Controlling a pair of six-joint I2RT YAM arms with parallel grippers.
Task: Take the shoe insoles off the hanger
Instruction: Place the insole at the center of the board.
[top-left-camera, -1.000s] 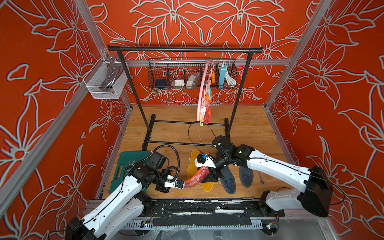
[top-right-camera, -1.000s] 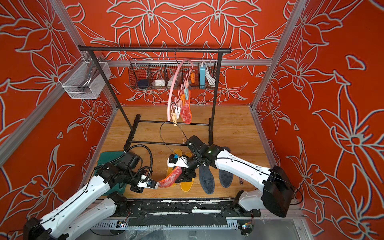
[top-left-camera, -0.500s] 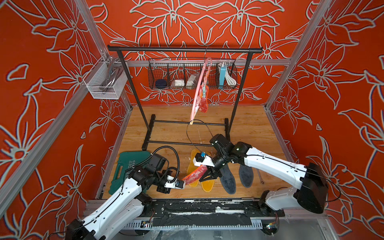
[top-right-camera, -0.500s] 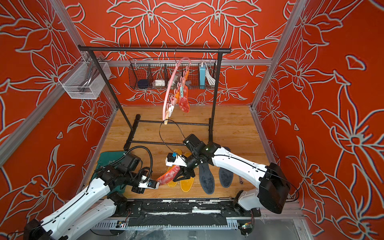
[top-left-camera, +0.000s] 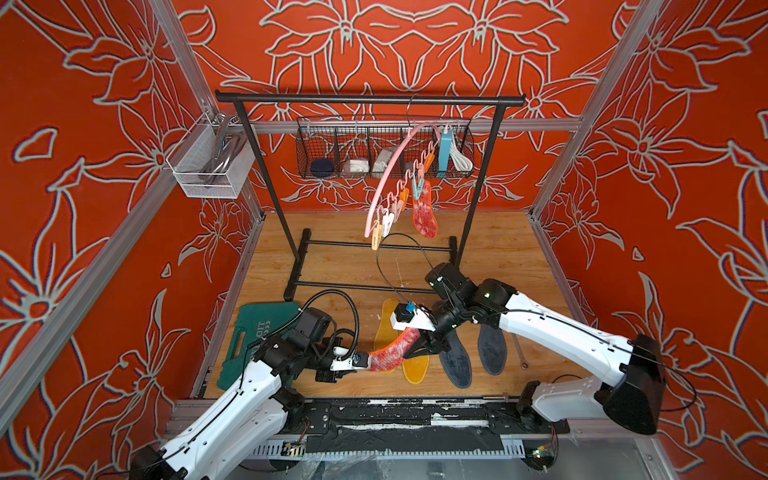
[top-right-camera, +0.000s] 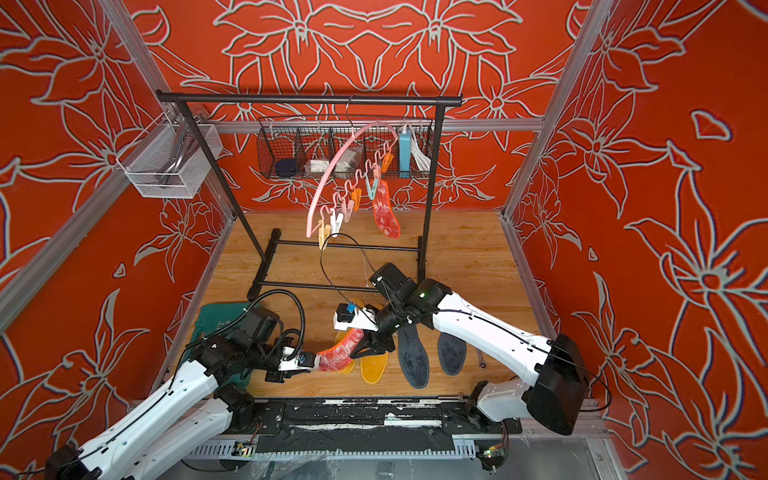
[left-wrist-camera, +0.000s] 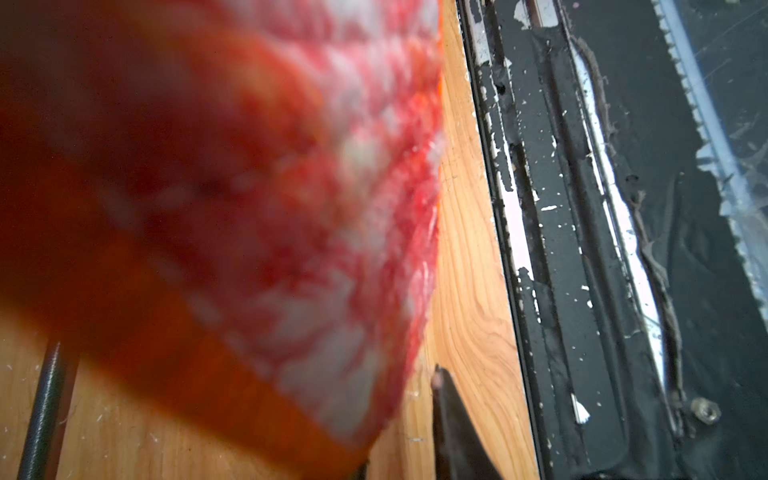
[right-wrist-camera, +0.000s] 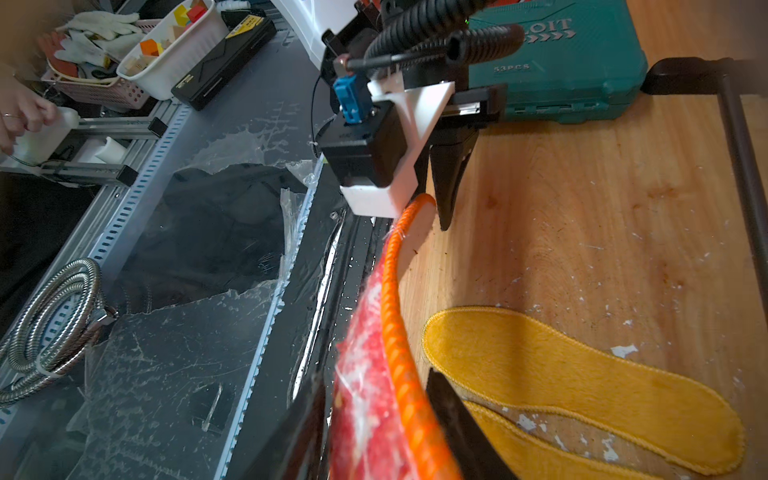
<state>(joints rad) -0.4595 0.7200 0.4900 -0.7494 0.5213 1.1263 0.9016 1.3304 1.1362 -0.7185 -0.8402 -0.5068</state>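
Orange-red walls (top-left-camera: 104, 124) printed with large grey-outlined flowers close in three sides, with aluminium posts (top-left-camera: 592, 104) at the corners. Below lies a light wood-grain bench (top-left-camera: 498, 249). A black metal rack (top-left-camera: 332, 99) stands at the back. Behind it hangs a black wire basket (top-left-camera: 332, 137), and a white mesh basket (top-left-camera: 203, 183) is fixed to a side wall.

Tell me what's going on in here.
The right gripper is clamped on a red-pink insole above the floor, with the left gripper at its other end; whether that one grips is unclear. Two yellow insoles and two grey insoles lie on the floor. The other red-pink insole hangs clipped to the hanger.
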